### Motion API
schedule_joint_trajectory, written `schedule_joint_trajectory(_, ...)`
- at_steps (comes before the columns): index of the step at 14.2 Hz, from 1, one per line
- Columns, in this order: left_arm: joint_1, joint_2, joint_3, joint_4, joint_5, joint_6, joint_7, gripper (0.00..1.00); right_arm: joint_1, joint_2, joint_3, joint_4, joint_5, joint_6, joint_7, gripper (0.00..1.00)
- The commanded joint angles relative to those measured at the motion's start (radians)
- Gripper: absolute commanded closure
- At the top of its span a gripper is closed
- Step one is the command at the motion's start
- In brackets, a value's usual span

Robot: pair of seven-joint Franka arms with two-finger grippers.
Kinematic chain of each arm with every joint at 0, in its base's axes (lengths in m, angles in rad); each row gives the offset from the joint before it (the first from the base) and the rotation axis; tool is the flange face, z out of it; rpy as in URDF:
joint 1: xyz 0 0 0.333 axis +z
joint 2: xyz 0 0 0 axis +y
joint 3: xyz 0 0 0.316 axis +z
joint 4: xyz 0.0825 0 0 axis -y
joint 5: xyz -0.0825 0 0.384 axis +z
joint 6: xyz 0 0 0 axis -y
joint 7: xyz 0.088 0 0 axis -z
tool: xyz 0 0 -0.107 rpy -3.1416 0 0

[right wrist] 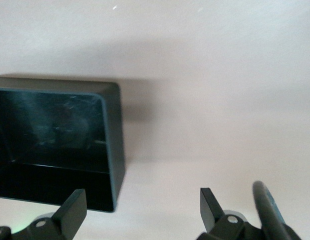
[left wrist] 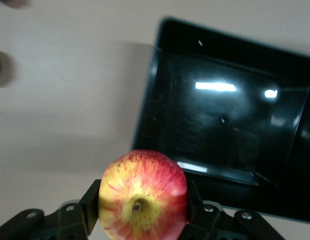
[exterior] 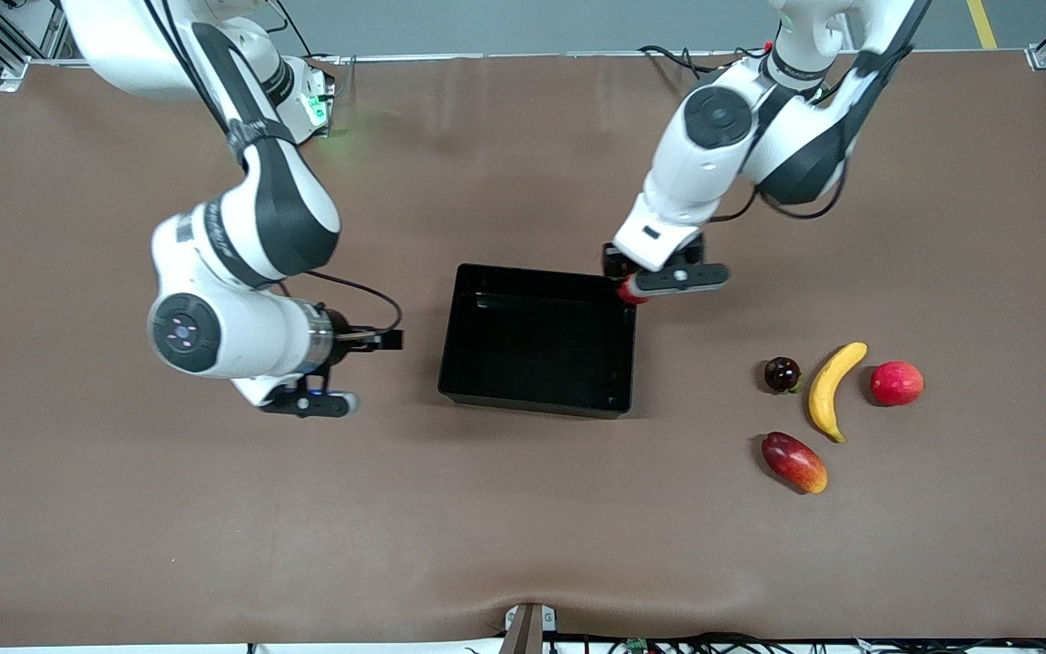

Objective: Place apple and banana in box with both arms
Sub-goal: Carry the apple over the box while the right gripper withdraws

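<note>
The left gripper (left wrist: 142,212) pinches the streaky red-yellow apple (left wrist: 142,196) over the glossy black box's (exterior: 537,392) corner, arm bent downward. The right gripper (right wrist: 139,212), jaws spread, waits beside the box. The smooth curved banana (exterior: 833,390) lies toward the left arm's end.

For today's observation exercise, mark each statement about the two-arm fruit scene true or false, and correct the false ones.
1. The left end effector holds the apple. True.
2. The banana already lies in the box. False: it lies on the table toward the left arm's end, between a dark round fruit and a plain red fruit.
3. The right end effector is open and holds nothing. True.
4. The mango lies farther from the front camera than the banana. False: it lies nearer.
5. The box holds one fruit. False: no fruit shows inside it.
</note>
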Motion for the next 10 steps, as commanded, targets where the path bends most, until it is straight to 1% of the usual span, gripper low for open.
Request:
schedule_joint_trajectory(1, -0.045, 0.116, -0.004, 0.086, 0.068, 0.006, -0.025, 1.0, -0.082, 0.013, 0.012, 0.122, -0.035, -0.131, -0.03, 0.0)
schedule_joint_trajectory(3, -0.054, 0.183, -0.004, 0.126, 0.119, 0.006, -0.054, 1.0, -0.142, 0.005, 0.013, 0.156, -0.036, -0.203, -0.033, 0.0)
schedule_joint_trajectory(4, -0.063, 0.217, -0.003, 0.141, 0.169, 0.006, -0.057, 1.0, -0.168, -0.019, 0.012, 0.156, -0.039, -0.223, -0.042, 0.0)
schedule_joint_trajectory(5, -0.066, 0.258, -0.003, 0.165, 0.237, 0.006, -0.049, 1.0, -0.191, -0.044, 0.012, 0.155, -0.082, -0.225, -0.066, 0.0)
schedule_joint_trajectory(6, -0.068, 0.304, -0.003, 0.187, 0.286, 0.006, -0.058, 1.0, -0.194, -0.073, 0.016, 0.154, -0.166, -0.226, -0.083, 0.0)
schedule_joint_trajectory(7, -0.081, 0.331, -0.001, 0.205, 0.309, 0.006, -0.066, 1.0, -0.194, -0.114, 0.018, 0.154, -0.237, -0.225, -0.087, 0.0)
schedule_joint_trajectory(8, -0.113, 0.351, 0.003, 0.216, 0.316, 0.007, -0.089, 1.0, -0.194, -0.148, 0.018, 0.153, -0.284, -0.223, -0.088, 0.0)
schedule_joint_trajectory(9, -0.129, 0.369, 0.011, 0.23, 0.328, 0.009, -0.109, 1.0, -0.208, -0.178, 0.016, 0.145, -0.28, -0.229, -0.09, 0.0)
schedule_joint_trajectory(10, -0.131, 0.387, 0.013, 0.233, 0.355, 0.016, -0.132, 1.0, -0.245, -0.218, 0.021, 0.136, -0.273, -0.251, -0.096, 0.0)
